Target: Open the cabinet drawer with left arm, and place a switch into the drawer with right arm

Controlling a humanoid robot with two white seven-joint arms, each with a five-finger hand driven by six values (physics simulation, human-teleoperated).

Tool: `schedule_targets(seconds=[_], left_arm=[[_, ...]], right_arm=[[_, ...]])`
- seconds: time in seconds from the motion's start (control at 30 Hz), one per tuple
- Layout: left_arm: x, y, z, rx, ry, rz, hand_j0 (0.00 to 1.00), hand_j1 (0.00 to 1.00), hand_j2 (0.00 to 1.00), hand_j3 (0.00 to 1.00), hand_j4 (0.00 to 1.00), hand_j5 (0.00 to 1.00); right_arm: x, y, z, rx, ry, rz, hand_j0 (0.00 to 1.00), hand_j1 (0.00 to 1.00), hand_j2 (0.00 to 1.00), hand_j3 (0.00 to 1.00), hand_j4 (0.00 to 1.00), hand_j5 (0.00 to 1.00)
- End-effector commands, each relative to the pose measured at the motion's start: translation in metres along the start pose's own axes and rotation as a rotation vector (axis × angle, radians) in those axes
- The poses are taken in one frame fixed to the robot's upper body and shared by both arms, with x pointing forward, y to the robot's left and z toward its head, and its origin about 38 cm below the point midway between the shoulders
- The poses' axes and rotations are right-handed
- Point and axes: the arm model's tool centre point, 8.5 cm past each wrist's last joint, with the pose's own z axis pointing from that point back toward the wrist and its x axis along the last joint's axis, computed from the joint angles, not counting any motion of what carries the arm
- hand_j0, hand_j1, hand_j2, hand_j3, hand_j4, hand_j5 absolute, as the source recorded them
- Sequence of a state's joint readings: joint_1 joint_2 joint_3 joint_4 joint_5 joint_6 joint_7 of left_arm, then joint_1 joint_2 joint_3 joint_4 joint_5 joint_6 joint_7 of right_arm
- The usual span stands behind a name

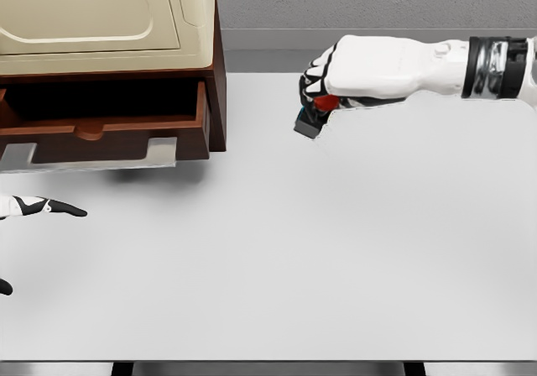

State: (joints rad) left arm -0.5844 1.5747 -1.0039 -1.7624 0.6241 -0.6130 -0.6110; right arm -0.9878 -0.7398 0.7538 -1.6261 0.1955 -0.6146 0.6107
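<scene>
**Q:** Why is your right hand (323,91) up near the far edge of the table (336,267)?

**Me:** My fingers are curled around the switch (312,117), a small dark block with a red part showing just under my palm. I judge it hangs clear of the tabletop, near the far edge, well to the right of the cabinet (109,49). The arm reaches in level from the right, so my guess is that this is a carrying pose, with the drawer (105,122) well off to the left.

**Q:** And the drawer itself?

**Me:** It stands pulled out from the cabinet at the far left corner, its dark inside showing. That is why my left hand (38,207) rests low by the left edge, apart from the drawer front; I take its part as done. The fingers I can see there lie stretched out and hold nothing.

**Q:** What can't you make out?

**Me:** Most of my left hand is cut off by the picture's left side, as is the drawer's left end. My fingers cover much of the switch, so I can't tell its shape or how firmly I have it. The drawer's floor is in shadow, so I can't tell whether anything lies inside.
</scene>
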Motion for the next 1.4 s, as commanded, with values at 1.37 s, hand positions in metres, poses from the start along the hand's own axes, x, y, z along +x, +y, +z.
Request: schedule_targets(seconds=[1.37], left_arm=[[-0.004,-0.007,-0.006,-0.025,0.002,-0.002,1.0,1.0,1.0,1.0,1.0,1.0]], right_arm=[[0.015,-0.099,-0.225,0.098,-0.196,0.044,0.36,0.36,0.36,0.36,0.36,0.36]])
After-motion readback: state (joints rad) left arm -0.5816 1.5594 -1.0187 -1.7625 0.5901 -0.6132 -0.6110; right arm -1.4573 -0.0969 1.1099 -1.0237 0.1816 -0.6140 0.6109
